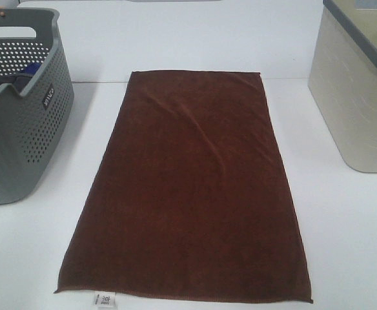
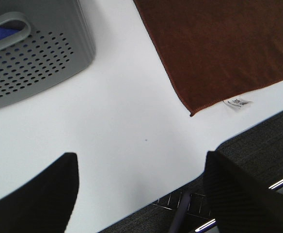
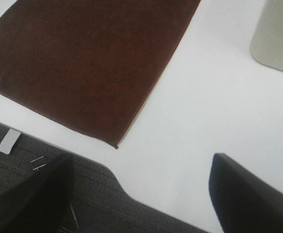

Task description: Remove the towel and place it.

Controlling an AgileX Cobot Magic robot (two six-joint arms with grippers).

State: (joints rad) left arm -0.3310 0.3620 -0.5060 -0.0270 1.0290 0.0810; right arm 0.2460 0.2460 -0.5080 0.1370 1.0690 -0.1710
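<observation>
The towel is a dark reddish-brown rectangle spread flat on the white table, with a small white tag at its near edge. In the exterior high view neither gripper shows. In the left wrist view the left gripper is open and empty above the table's front edge, apart from the towel's near left corner and tag. In the right wrist view the right gripper is open and empty above the front edge, apart from the towel's near right corner.
A grey perforated basket stands at the left with a blue cloth inside; it also shows in the left wrist view. A beige bin stands at the right, also in the right wrist view. Dark carpet lies beyond the table's front edge.
</observation>
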